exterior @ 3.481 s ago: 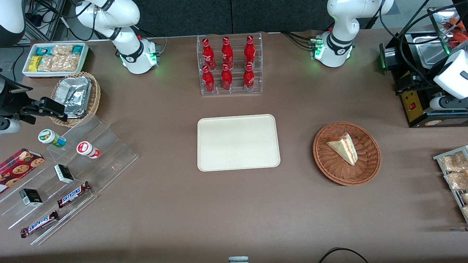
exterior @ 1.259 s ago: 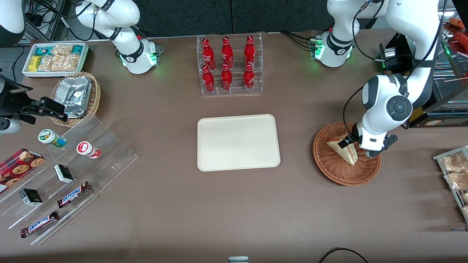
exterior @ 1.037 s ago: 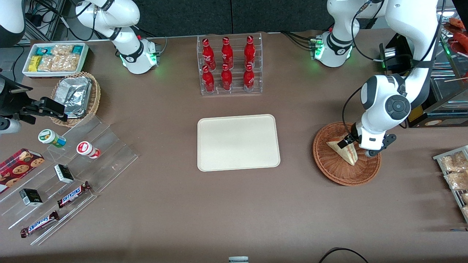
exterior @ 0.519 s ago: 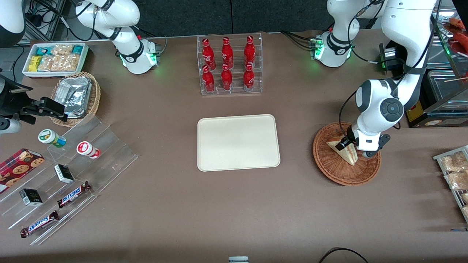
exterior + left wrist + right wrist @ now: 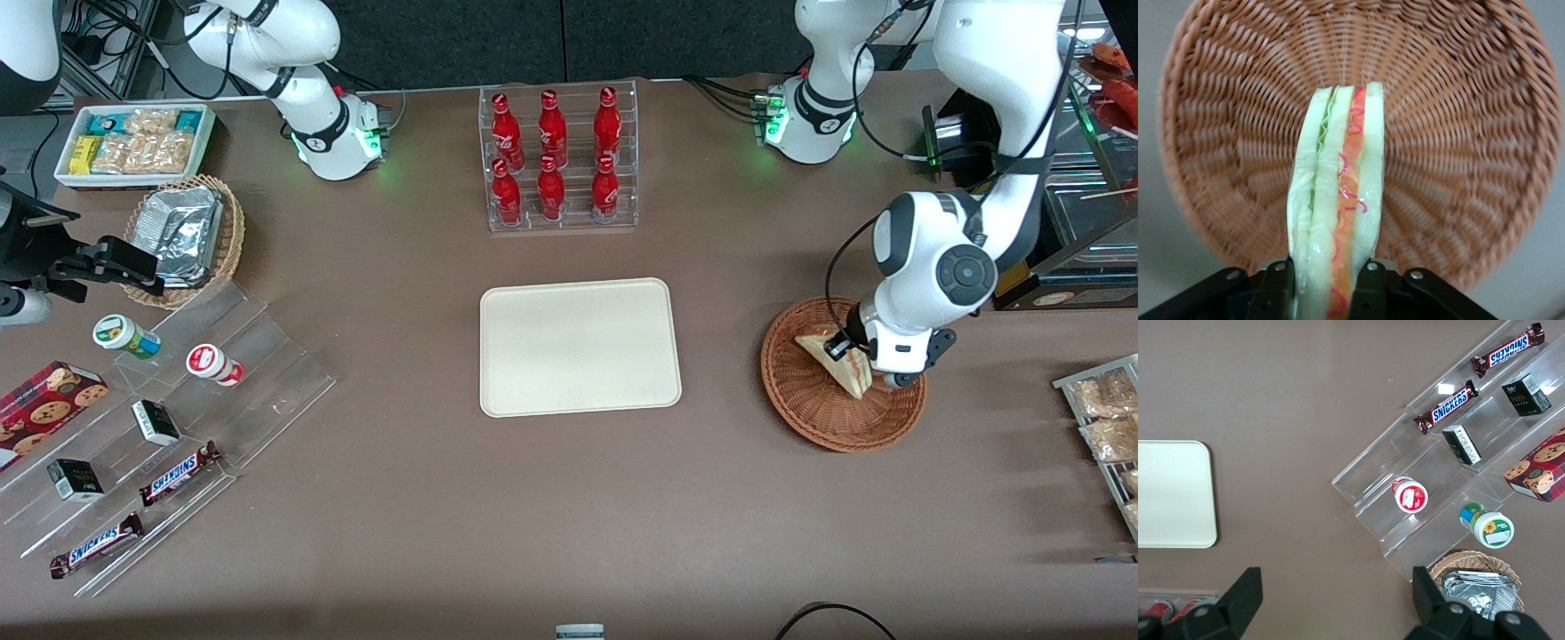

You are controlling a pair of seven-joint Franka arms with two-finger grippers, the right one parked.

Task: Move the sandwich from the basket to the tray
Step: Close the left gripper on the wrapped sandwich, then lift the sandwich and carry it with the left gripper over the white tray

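Observation:
The sandwich is a pale wedge with red and green filling along its cut edge, held on edge just above the floor of the round reddish-brown basket. My left gripper is shut on the sandwich, one finger pressed on each bread face. In the left wrist view the sandwich stands between the black fingers, with the basket weave below it and my gripper closed around its thick end. The cream-white tray lies flat beside the basket, toward the parked arm's end, and holds nothing.
A clear rack of red bottles stands farther from the front camera than the tray. A black appliance and a rack of snack packets sit at the working arm's end. Clear acrylic steps with snacks lie toward the parked arm's end.
The left arm came down over the basket from above the black appliance and its gripper closed on the sandwich. In the last half second the sandwich has tipped up and risen slightly.

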